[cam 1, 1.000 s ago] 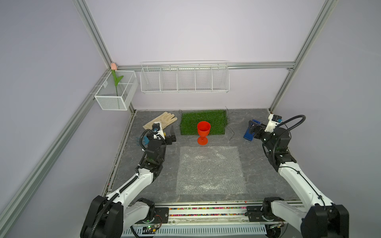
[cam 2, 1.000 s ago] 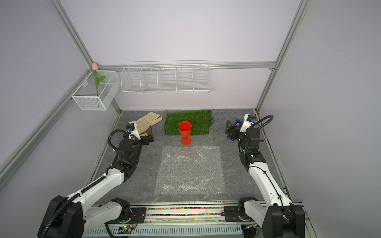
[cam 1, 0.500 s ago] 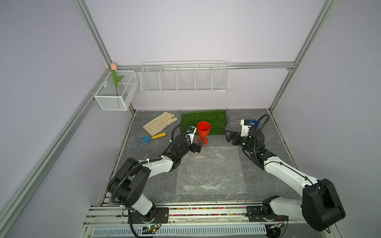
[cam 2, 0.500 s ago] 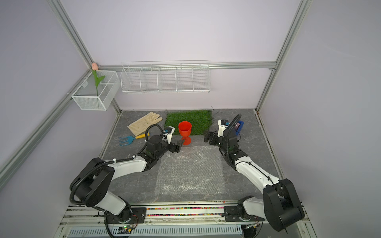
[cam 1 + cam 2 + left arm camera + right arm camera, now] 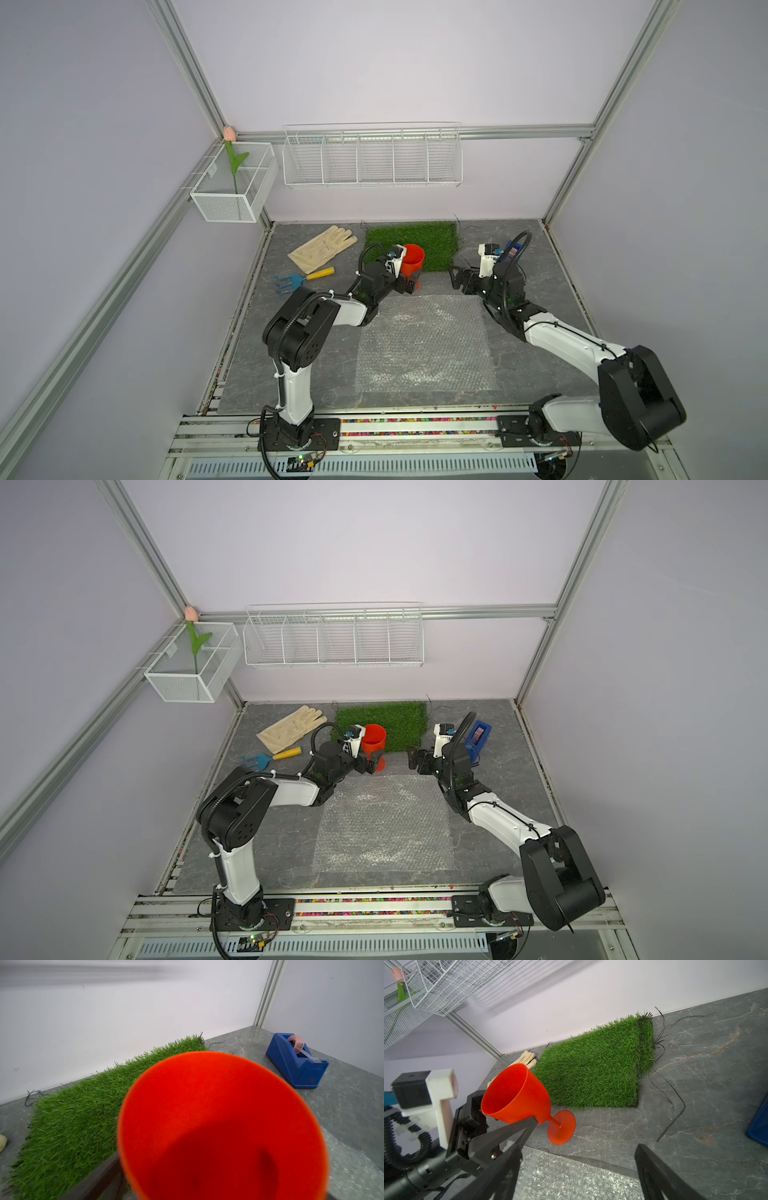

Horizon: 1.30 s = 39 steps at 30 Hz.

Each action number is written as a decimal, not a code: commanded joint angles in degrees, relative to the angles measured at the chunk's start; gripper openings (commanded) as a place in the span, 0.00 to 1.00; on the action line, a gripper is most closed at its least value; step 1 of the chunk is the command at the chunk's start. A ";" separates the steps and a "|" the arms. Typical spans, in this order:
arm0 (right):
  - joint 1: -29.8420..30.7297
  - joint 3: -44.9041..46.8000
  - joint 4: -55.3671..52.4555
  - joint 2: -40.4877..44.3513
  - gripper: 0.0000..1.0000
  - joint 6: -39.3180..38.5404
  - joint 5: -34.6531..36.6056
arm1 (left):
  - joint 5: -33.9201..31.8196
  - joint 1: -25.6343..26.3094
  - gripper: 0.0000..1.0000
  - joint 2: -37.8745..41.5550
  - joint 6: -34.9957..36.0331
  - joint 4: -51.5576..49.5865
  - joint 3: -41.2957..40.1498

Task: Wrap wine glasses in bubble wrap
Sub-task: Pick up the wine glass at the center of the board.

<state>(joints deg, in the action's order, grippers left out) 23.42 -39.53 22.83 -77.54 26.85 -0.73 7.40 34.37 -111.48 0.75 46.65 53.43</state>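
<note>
Upright, mouth up, long axis vertical: the goblet [image 5: 412, 259], toward the back edge of the table [image 5: 540, 266], at the front edge of the grass mat [image 5: 432, 239], just behind the bubble wrap [image 5: 424, 345]. Around its lower cup, the left claw [image 5: 408, 286], spread apart, contact unclear. Near, the right claw [image 5: 457, 279], spread and empty. Since a second ago: both arms in from the side edges; goblet unmoved.
</note>
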 commanded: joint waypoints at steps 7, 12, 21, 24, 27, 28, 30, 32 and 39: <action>0.31 -0.38 0.64 -2.15 0.89 -1.45 0.91 | 5.63 -1.31 0.99 -4.08 0.32 7.00 4.13; 0.31 -0.90 0.38 -2.88 0.89 -1.54 0.47 | 6.67 -1.41 0.98 -5.23 0.62 5.92 5.76; 0.32 -1.64 -0.50 -3.69 0.89 -1.54 0.32 | 5.08 -1.40 0.76 -3.34 0.78 2.81 6.60; 0.27 -1.60 -0.59 -3.51 0.89 -1.54 0.38 | 2.68 -1.41 0.74 -1.11 -0.74 5.30 4.04; 0.31 -1.58 -0.76 -3.54 0.89 -1.45 0.39 | 0.88 -1.36 0.68 3.41 -4.70 2.04 2.36; 0.29 -1.58 -0.85 -3.43 0.89 -1.45 0.38 | -0.40 -1.35 0.63 5.21 -6.72 -0.81 2.58; 0.31 -1.59 -1.02 -3.40 0.89 -1.45 0.47 | -3.42 -1.28 0.47 9.38 -11.20 -10.72 4.03; 0.31 -1.60 -1.20 -3.21 0.89 -1.36 0.48 | -3.16 -1.16 0.42 13.15 -12.11 -21.38 6.15; 0.31 -1.34 -2.54 -2.17 0.89 -1.04 0.30 | -6.10 -0.28 0.44 21.98 -19.47 -55.79 12.35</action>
<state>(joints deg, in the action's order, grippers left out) 23.42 -40.10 21.21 -80.60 26.11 -0.25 3.16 33.56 -91.22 -13.56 11.05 63.24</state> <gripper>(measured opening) 0.887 0.717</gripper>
